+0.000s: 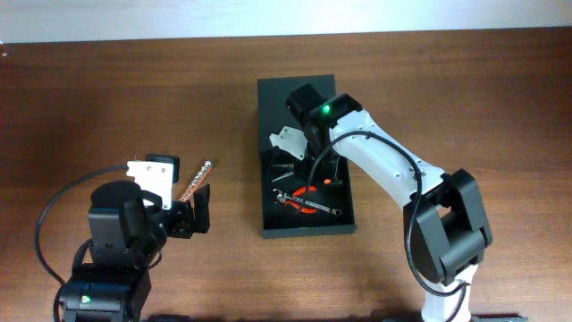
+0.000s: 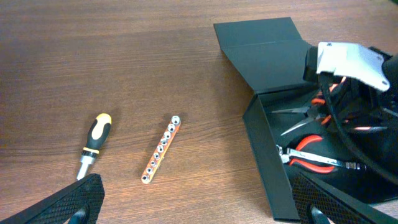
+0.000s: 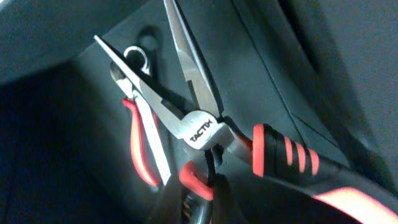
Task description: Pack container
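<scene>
The dark container (image 1: pixel 265 192) lies open mid-table, its flap lid (image 1: pixel 277 98) flat at the back; it also shows in the left wrist view (image 2: pixel 267 155). My right gripper (image 1: pixel 308 170) is down inside it. In the right wrist view its dark fingers (image 3: pixel 199 199) close round a red handle of the needle-nose pliers (image 3: pixel 202 127), whose jaws are spread. Red-handled pliers (image 2: pixel 311 160) lie on the container floor. My left gripper (image 1: pixel 192 217) is open and empty left of the container, above bare wood (image 2: pixel 199 205).
An orange bit holder strip (image 2: pixel 161 149) and a yellow-black screwdriver (image 2: pixel 94 142) lie on the table left of the container. The strip also shows in the overhead view (image 1: pixel 195 182). A second red-handled tool (image 3: pixel 140 143) lies beside the needle-nose pliers.
</scene>
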### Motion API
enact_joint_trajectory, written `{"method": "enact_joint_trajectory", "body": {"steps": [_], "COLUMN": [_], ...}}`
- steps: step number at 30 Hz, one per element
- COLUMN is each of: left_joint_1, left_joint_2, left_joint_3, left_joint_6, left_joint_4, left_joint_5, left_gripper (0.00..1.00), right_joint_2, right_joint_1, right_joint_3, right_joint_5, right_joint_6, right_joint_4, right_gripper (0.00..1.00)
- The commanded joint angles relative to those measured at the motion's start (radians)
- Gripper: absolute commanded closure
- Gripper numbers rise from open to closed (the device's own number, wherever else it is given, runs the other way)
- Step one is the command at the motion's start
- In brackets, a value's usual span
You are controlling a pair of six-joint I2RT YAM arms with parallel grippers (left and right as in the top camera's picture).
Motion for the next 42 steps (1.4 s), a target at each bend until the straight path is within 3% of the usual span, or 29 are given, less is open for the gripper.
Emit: {"method": "enact_joint_trajectory", "body": {"steps": [1, 14, 15, 17, 20, 24, 32, 37, 39, 42], "left_joint_1": [0.006, 0.006, 0.006, 0.006, 0.006, 0.006, 0.006, 0.005, 0.005, 0.005], "left_joint_2": [-0.002, -0.002, -0.002, -0.002, -0.002, -0.002, 0.021, 0.331, 0.433, 0.669], "left_joint_3": [0.016, 0.016, 0.016, 0.016, 0.016, 0.016, 0.116, 0.417, 0.480, 0.540], "left_joint_6": [0.016, 0.016, 0.016, 0.016, 0.016, 0.016, 0.054, 0.254, 0.297, 0.308], "left_joint_4": [0.005, 0.004, 0.004, 0.004, 0.005, 0.004, -0.061, -0.380, -0.433, -0.396], "left_joint_5": [-0.004, -0.003, -0.003, -0.003, -0.003, -0.003, -0.003, -0.003, -0.004, -0.054], "left_gripper": [0.01, 0.01, 0.01, 0.01, 0.01, 0.01, 0.01, 0.01, 0.01, 0.01], "right_joint_2": [0.026, 0.026, 0.026, 0.023, 0.006, -0.045, -0.192, -0.294, -0.315, -0.324], "right_joint_1": [0.009, 0.009, 0.009, 0.009, 0.008, 0.007, -0.063, -0.364, -0.467, -0.743], "right_joint_3": [-0.109, -0.143, -0.143, -0.139, -0.090, 0.041, 0.529, 0.770, 0.777, 0.774], "right_joint_5": [-0.050, -0.049, -0.049, -0.048, -0.045, 0.016, 0.171, 0.196, 0.195, 0.196], "right_joint_6": [0.014, 0.056, 0.067, 0.081, 0.095, 0.121, 0.228, 0.403, 0.442, 0.560], "right_joint_4": [0.034, 0.071, 0.071, 0.067, 0.023, -0.058, -0.278, -0.359, -0.363, -0.406], "right_gripper": [0.96, 0.96, 0.89, 0.58, 0.01, 0.01, 0.01, 0.01, 0.01, 0.01]}}
